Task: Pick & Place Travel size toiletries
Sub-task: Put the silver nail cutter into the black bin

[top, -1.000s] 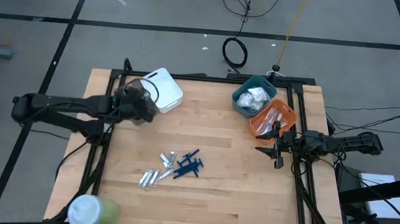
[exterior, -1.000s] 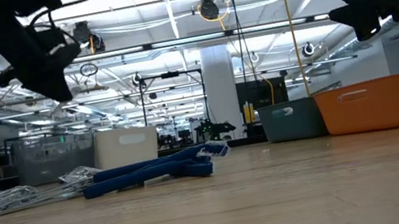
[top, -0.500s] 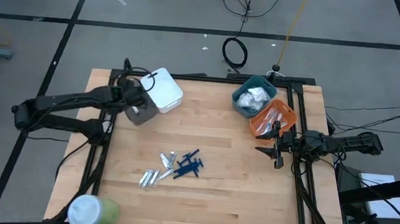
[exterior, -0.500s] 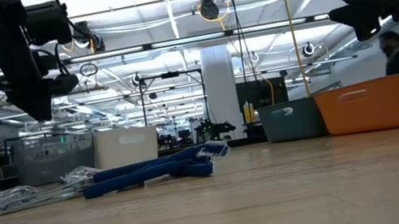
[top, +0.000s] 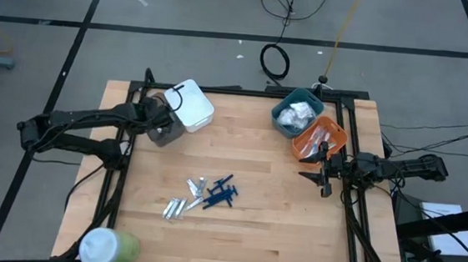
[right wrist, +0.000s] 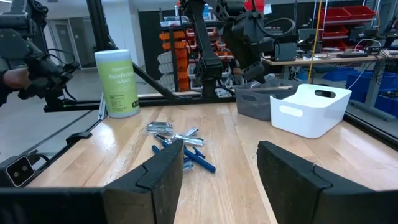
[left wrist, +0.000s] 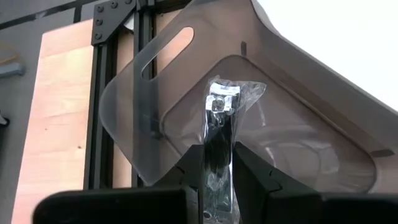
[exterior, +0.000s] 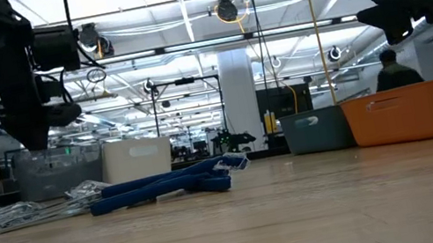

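Note:
My left gripper point(top: 153, 117) is shut on a small silver tube in a clear crinkly wrapper point(left wrist: 219, 102), above a clear grey bin point(left wrist: 146, 118) at the table's far left. The bin stands beside a white bin point(top: 191, 104). The other toiletries lie at the table's middle: silver tubes point(top: 180, 204) and dark blue sticks point(top: 221, 192), which also show in the low view point(exterior: 161, 187). My right gripper point(top: 324, 173) is open and empty point(right wrist: 217, 168) near the table's right edge. My left gripper pinches the silver tube between its two fingers point(left wrist: 194, 167), from above and slanting down. The tube's wrapped end point(left wrist: 217, 127) sticks out past the fingertips along the fingers. It is lifted clear, over the clear bin's inside.
A teal bin point(top: 297, 111) with white packets and an orange bin point(top: 322, 138) stand at the far right. A white-lidded green cup point(top: 108, 247) stands at the near left corner. A person shows in the room behind the table point(exterior: 394, 72).
My left gripper has gone a little toward the table's left edge and turned and sunk, still slanting, over the clear bin, still shut on the tube. A person has walked across the room behind.

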Robot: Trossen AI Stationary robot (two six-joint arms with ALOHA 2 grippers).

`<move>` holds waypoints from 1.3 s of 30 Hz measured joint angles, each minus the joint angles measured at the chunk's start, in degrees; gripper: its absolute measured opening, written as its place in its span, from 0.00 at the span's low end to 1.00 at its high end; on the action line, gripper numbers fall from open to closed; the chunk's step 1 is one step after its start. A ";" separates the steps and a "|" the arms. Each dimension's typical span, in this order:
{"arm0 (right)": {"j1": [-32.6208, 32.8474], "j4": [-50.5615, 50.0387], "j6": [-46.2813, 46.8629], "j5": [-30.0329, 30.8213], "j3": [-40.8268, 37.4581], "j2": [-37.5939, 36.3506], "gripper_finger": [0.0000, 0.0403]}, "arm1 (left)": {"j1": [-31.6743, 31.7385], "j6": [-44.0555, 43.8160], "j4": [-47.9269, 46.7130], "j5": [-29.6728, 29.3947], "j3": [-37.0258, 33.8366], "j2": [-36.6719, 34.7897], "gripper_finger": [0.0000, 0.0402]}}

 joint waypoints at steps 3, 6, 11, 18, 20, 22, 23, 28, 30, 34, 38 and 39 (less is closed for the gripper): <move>-0.01 0.00 0.02 -0.01 -0.01 0.00 0.48 | 0.00 0.50 0.02 0.00 0.00 0.00 0.13; -0.02 0.00 0.00 0.00 -0.02 0.00 0.48 | 0.00 0.69 0.04 0.00 0.00 0.00 0.13; -0.02 0.00 0.01 0.00 -0.02 0.00 0.48 | 0.00 0.74 0.45 0.00 -0.04 0.00 0.13; 0.00 0.02 0.00 -0.01 0.00 0.00 0.48 | 0.00 0.87 2.81 -0.02 -0.04 0.00 0.15; -0.01 0.00 0.00 -0.01 -0.01 0.00 0.48 | 0.00 0.87 3.65 -0.02 -0.04 0.00 0.18; -0.02 0.01 0.00 0.00 0.00 0.00 0.48 | 0.00 0.87 3.66 -0.01 -0.04 0.00 0.21; 0.00 0.00 0.00 0.00 0.00 0.00 0.48 | 0.00 0.87 3.61 -0.02 -0.04 0.00 0.23; 0.00 0.00 0.00 -0.02 0.00 0.00 0.48 | 0.00 0.86 3.50 0.05 -0.04 0.00 0.32; -0.01 0.00 0.01 -0.01 -0.01 0.00 0.48 | 0.00 1.21 3.51 0.59 -0.04 0.00 0.35; -0.02 0.01 0.02 0.00 -0.01 0.00 0.48 | -0.01 6.09 3.55 0.90 -0.04 0.00 0.39; 0.00 0.00 0.01 0.00 -0.02 0.00 0.48 | -0.17 14.22 3.32 3.87 0.70 -0.26 0.41; 0.00 0.00 0.00 -0.01 0.00 0.00 0.48 | -0.30 15.34 3.37 5.52 1.19 -0.69 0.41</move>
